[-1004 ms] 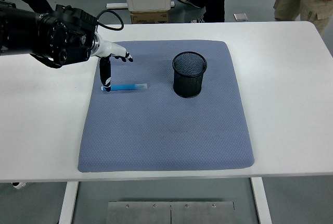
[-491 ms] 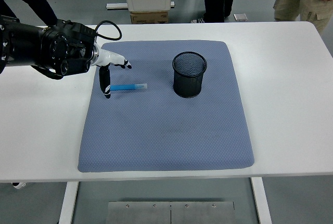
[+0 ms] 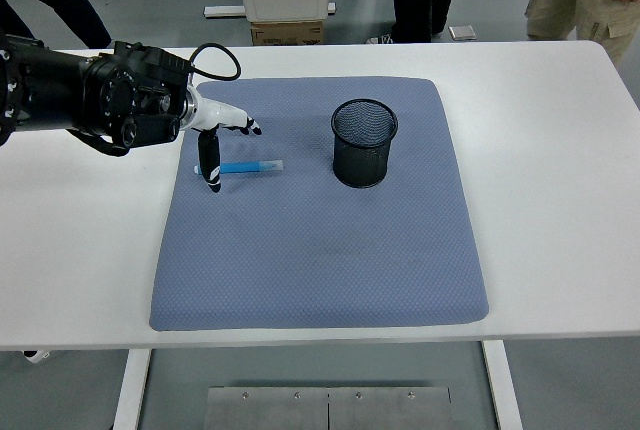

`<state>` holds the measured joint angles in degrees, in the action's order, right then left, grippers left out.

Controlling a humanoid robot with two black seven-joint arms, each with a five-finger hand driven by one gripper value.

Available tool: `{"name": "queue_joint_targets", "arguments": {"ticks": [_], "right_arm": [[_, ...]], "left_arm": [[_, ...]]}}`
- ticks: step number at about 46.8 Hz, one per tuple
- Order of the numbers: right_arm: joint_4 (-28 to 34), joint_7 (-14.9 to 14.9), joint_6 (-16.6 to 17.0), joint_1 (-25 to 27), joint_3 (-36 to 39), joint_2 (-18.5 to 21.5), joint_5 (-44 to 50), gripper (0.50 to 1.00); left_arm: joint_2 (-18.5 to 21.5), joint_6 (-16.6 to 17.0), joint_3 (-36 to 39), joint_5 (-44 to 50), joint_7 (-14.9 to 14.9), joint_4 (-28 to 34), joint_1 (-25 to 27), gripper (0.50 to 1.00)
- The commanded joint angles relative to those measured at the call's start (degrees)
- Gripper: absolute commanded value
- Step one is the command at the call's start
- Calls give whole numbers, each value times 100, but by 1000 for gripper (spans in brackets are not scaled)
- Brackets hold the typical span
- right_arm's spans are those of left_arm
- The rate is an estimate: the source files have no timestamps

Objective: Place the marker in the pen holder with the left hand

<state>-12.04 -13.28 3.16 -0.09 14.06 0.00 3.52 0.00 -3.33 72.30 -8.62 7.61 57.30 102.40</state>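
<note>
A white counter [image 3: 560,150] carries one blue mat [image 3: 320,250], one black mesh pen holder [image 3: 364,142] and one blue marker [image 3: 250,166] lying flat. The left hand [image 3: 215,135] hovers at the marker's left end, fingers [image 3: 210,162] spread, gripping nothing.

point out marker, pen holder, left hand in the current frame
marker [image 3: 252,166], head view, middle of the blue barrel lying on the mat
pen holder [image 3: 364,157], head view, front of the black mesh wall
left hand [image 3: 215,130], head view, middle of the hand, above the marker's left end
</note>
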Motion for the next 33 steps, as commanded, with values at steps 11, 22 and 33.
{"name": "queue_joint_targets", "arguments": {"ticks": [11,22,33], "right_arm": [[0,1,0,0,0,0,0,1000],[0,1,0,0,0,0,0,1000],[0,1,0,0,0,0,0,1000]], "left_arm": [[0,-1,-198,18,4,1,-19,859],[0,-1,-216,18,4,1,-89,795],[0,25,-216,27,4,1,-98,727]]}}
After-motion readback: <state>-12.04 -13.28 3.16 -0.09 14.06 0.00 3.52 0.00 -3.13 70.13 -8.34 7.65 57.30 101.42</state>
